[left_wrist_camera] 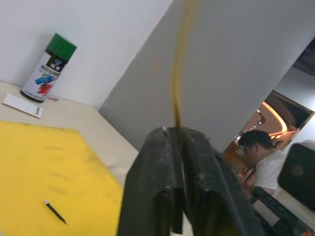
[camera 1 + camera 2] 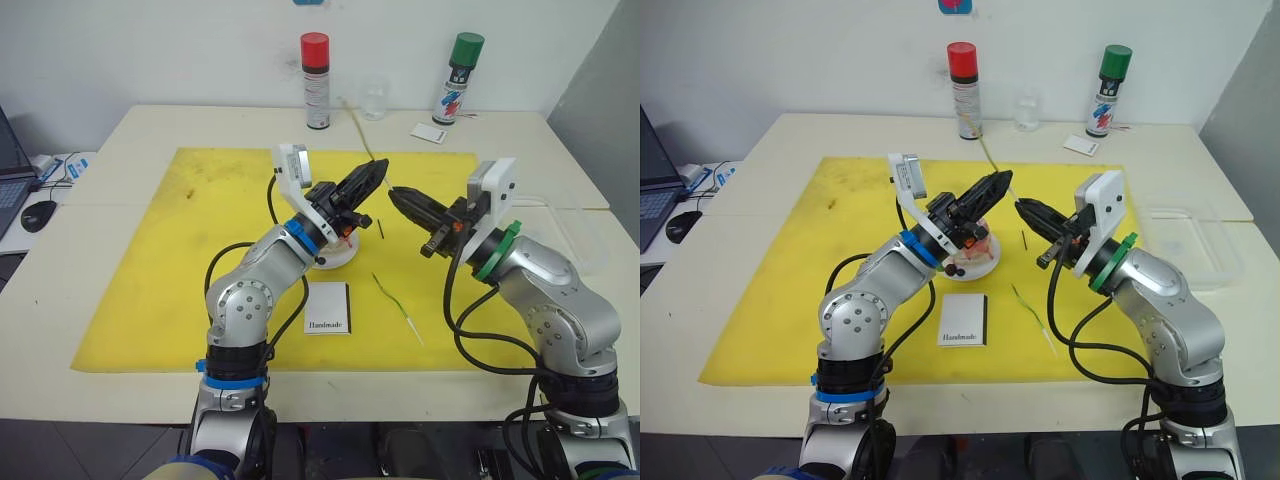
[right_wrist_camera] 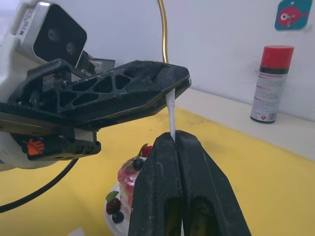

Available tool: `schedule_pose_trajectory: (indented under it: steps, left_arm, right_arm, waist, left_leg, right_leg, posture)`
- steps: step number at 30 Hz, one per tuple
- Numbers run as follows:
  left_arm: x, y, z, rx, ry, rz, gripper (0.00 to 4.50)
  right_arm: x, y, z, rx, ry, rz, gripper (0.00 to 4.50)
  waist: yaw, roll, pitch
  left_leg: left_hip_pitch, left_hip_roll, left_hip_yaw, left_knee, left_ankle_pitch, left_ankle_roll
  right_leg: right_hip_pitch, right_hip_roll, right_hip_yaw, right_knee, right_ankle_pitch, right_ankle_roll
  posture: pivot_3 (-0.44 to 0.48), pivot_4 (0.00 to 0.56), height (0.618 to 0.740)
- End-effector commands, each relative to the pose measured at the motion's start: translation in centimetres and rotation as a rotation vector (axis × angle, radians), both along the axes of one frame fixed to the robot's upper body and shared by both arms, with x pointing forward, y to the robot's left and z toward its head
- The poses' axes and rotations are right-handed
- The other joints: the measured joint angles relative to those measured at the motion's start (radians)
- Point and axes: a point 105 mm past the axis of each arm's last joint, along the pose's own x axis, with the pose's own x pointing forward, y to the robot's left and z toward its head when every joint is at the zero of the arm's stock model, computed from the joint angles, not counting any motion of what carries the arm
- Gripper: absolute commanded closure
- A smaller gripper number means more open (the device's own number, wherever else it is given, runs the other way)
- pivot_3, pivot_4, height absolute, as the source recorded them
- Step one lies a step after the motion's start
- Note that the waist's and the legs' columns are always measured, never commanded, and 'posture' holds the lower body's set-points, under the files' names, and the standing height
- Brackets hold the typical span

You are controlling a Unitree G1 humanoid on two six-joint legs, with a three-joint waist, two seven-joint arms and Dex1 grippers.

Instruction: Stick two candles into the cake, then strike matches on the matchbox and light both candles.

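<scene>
nearest the robot, on the yellow mat [image 2: 150, 300] covering the tabletop [image 2: 100, 140], lay the matchbox [image 2: 327, 307], and just to its right the second of the candles [image 2: 397, 307], flat, its long axis running diagonally away from the right arm. beyond these, the cake [image 2: 975, 252] stood on its small white plate under the left arm's wrist. one of the matches [image 2: 380, 228] lay just right of the cake, between the two arms. above the cake, the left tool [image 2: 372, 174] was closed on the first candle [image 2: 355, 128], whose long axis rose steeply up and away from the robot. the right tool [image 2: 397, 194] was closed on the pale lower end of that same candle, its tip nearly touching the left tool; the right wrist view showed both grips. judged from this, the candle hung above and slightly right of the cake, so the next move would call for bringing it down into the top. farther back stood a red-capped spray can [image 2: 316, 80], a green-capped spray can [image 2: 458, 78], a small clear cup [image 2: 374, 98] whose contents could not be told, and a white card [image 2: 428, 132]. an empty clear tray [image 2: 1192, 240] sat at the right.
</scene>
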Motion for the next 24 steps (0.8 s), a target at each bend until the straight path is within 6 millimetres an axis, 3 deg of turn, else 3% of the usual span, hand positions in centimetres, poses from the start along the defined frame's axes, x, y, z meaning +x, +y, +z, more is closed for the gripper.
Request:
schedule_pose_trajectory:
  steps: [1, 7, 10, 14, 18, 22, 24]
  left_arm:
    - [-0.5, 0.0, 0.8, 0.000, -0.043, -0.001, 4.49]
    - [-0.1, 0.7, 0.8, 0.019, -0.049, 0.036, 4.49]
    - [0.3, 1.7, 1.4, 0.033, -0.071, 0.070, 4.50]
    - [1.1, 4.7, 3.0, 0.065, -0.118, 0.158, 4.50]
    - [1.5, 9.6, 4.1, 0.152, -0.146, 0.269, 4.50]
    - [1.2, 13.6, 3.1, 0.251, -0.108, 0.334, 4.50]
    - [1.2, 14.5, 2.5, 0.264, -0.085, 0.340, 4.50]
  right_arm:
    - [-1.0, 0.5, 1.1, 0.021, -0.050, 0.034, 4.50]
    - [-1.0, 0.6, 0.9, 0.010, -0.043, 0.045, 4.50]
    - [-0.7, 0.8, 1.0, -0.026, -0.058, 0.035, 3.52]
    - [-0.4, 1.4, 1.1, -0.053, -0.061, 0.045, 2.10]
    - [-0.2, 3.6, 1.5, -0.106, -0.096, 0.094, 0.64]
    - [-0.1, 6.5, 1.7, -0.150, -0.118, 0.175, 0.64]
    - [0.2, 7.3, 1.5, -0.169, -0.117, 0.193, 0.64]
  waist:
    - [0.000, 0.000, 0.000]
    - [0.000, 0.000, 0.000]
    - [-0.003, 0.000, 0.000]
    - [-0.005, 0.000, 0.000]
    - [-0.017, 0.000, 0.000]
    - [-0.028, 0.001, 0.000]
    - [-0.027, 0.001, 0.001]
  left_leg:
    - [0.000, 0.000, 0.000, 0.000, 0.000, 0.000]
    - [0.000, 0.000, 0.000, 0.000, 0.000, 0.000]
    - [0.000, 0.000, 0.000, -0.001, 0.000, 0.000]
    - [0.000, 0.000, 0.000, -0.001, 0.000, 0.000]
    - [0.000, 0.000, 0.000, -0.001, 0.000, 0.000]
    - [0.000, 0.001, -0.001, -0.002, 0.000, 0.000]
    - [0.000, 0.001, -0.001, -0.003, 0.000, 0.000]
  right_leg:
    - [0.000, 0.000, 0.000, 0.000, 0.000, 0.000]
    - [0.000, 0.000, 0.000, 0.000, 0.000, 0.000]
    - [0.000, 0.000, 0.000, 0.000, 0.000, 0.000]
    - [-0.001, 0.000, 0.000, 0.000, 0.000, 0.000]
    - [-0.001, 0.000, 0.000, -0.001, 0.000, 0.001]
    - [-0.002, 0.000, 0.000, 0.000, -0.002, 0.003]
    - [-0.002, 0.000, 0.000, 0.000, -0.002, 0.002]
  posture:
    - [0.000, 0.150, 0.740]
    - [0.000, 0.150, 0.740]
    - [0.000, 0.150, 0.740]
    - [0.000, 0.150, 0.740]
    - [0.000, 0.150, 0.740]
    - [0.000, 0.150, 0.740]
    - [0.000, 0.150, 0.740]
